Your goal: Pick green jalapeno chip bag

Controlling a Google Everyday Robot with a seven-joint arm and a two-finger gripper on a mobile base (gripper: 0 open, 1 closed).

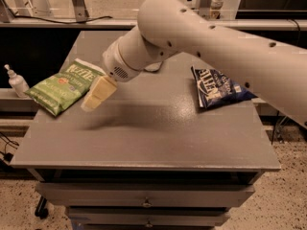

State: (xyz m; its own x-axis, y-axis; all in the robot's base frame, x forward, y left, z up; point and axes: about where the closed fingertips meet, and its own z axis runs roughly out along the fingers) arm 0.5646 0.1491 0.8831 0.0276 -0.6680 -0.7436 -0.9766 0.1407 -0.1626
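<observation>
The light green crinkly chip bag with white lettering (62, 86) lies flat on the far-left part of the grey flat-topped table (158, 138), and its near-left end appears to reach past the table's left edge. We read its long axis as a diagonal, running from near-left to far-right. The cream-coloured wedge-shaped gripper (96, 95) hangs just beside the bag's right edge, above the tabletop with its shadow cast below it, and it points down and to the left. We cannot tell whether it is set wide or narrow, and it holds nothing that we can see. So the bag lies to the gripper's left and a little lower, and we judge that the coming move is a short reach leftward and down across the bag's narrow width. The thick white arm (192, 32) comes in from the right. A dark blue chip bag (218, 86) lies well apart on the right, and a small white pump bottle (17, 80) stands off the table at far left.
</observation>
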